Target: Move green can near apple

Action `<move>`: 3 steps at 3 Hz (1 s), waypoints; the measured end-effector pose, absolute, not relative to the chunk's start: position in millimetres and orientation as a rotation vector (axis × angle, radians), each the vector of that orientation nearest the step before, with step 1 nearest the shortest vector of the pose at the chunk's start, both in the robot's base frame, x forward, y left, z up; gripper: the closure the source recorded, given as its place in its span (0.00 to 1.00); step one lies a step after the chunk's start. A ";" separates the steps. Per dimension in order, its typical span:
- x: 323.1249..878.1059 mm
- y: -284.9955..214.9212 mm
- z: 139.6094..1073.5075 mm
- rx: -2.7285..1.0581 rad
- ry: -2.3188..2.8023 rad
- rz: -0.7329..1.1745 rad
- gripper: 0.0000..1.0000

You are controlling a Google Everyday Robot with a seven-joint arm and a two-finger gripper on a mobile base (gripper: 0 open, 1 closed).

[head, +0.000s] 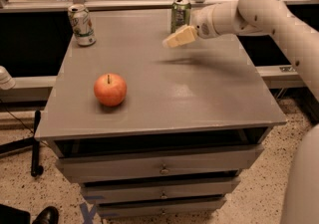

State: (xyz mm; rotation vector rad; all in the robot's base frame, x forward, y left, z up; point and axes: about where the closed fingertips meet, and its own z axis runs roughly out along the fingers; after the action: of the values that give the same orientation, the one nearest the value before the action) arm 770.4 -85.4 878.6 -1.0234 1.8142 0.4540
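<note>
The green can (180, 13) stands upright at the back edge of the grey table (199, 98), right of centre. The apple (110, 89) sits on the table's left front part, orange-red with a dark stem. My gripper (176, 39) hangs over the table just in front of the green can, a little lower in the view, with its pale fingers pointing left. The white arm reaches in from the right.
A mostly white can (81, 24) with green and red marks stands at the back left corner. The table has drawers (159, 168) below its front edge. A railing runs behind the table.
</note>
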 end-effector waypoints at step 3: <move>857.3 -72.9 915.0 -0.824 1.680 0.498 0.41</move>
State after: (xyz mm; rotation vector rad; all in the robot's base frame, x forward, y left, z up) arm 857.3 -72.9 915.0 -0.8243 1.6804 0.4975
